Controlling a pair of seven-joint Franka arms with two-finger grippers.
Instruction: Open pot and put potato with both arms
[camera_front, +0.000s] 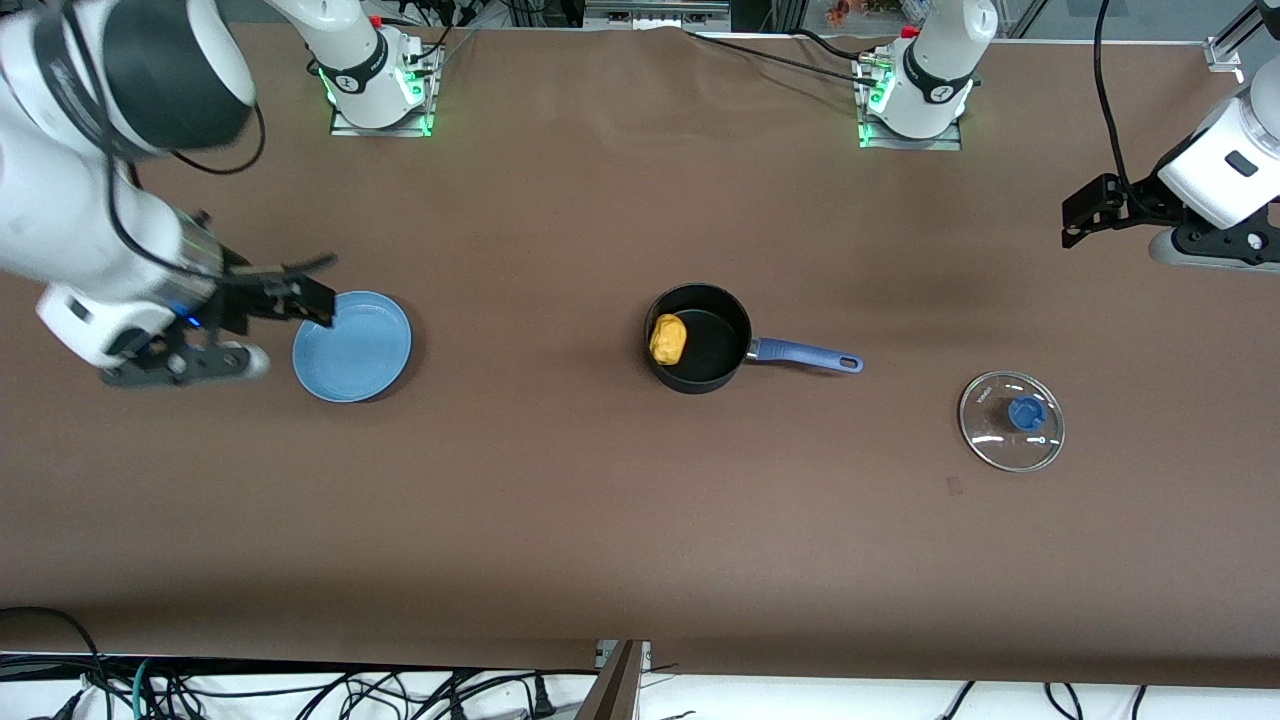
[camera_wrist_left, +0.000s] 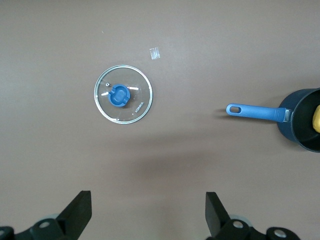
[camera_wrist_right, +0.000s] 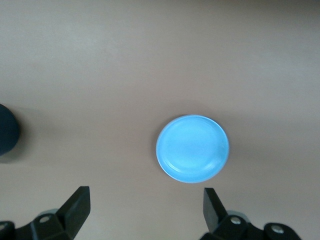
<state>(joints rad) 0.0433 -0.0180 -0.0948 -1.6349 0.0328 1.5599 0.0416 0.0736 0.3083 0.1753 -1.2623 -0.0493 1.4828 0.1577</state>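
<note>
Brown matte tabletop stretching wide, cables trailing along its edges. Sitting near the middle: the black saucepan (camera_front: 700, 338), uncovered, blue handle pointing toward the left arm's end of the table — the potato (camera_front: 668, 339) already lying inside, against the wall away from the handle. Resting flat on the table, nearer the front camera than the saucepan and toward the left arm's end: the glass lid (camera_front: 1011, 421), blue knob up. Lying empty at the right arm's end: the light-blue plate (camera_front: 352, 346).

Hovering over bare table at its own end, well apart from the lid: the left gripper (camera_wrist_left: 149, 220), fingers spread wide, holding nothing. Hanging just beside the plate: the right gripper (camera_wrist_right: 146, 217), likewise wide open and empty.

Judging the handling — potato looking light, firm and matte, best pinched across its short axis. Lid likely fragile and slick at the rim; better gripping the knob.
</note>
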